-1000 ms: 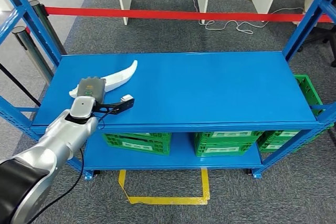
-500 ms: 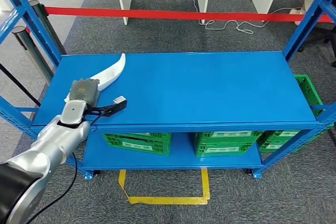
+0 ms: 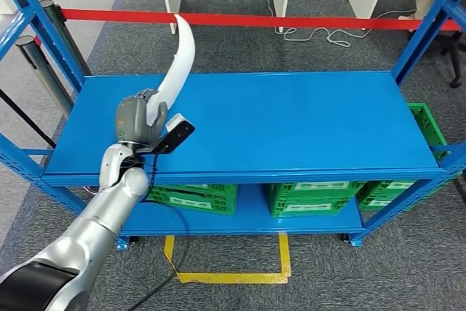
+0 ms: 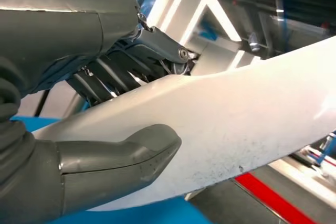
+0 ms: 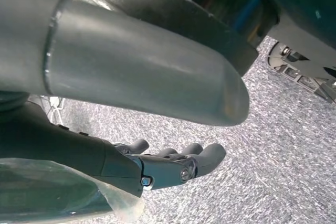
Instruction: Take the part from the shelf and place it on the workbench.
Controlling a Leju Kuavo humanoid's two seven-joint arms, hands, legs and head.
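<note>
Grey carpet (image 3: 330, 56) and a red barrier tape (image 3: 274, 21) lie behind the blue shelf (image 3: 285, 121). Over the shelf's left end, the left hand (image 3: 137, 120) grips the white part (image 3: 178, 63) near its base, thumb (image 4: 118, 156) on one face and darker fingers (image 4: 111, 74) on the other. Its silver arm reaches up from below. The part is long, curved and tapered, lifted off the shelf, tip up toward the tape. The right hand (image 5: 174, 163) hangs over carpet, fingers slightly curled, holding nothing.

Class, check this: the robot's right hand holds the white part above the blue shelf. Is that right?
Not quite. The left hand holds the white part above the blue shelf, as the head view shows; the right hand hangs empty over the floor.
</note>
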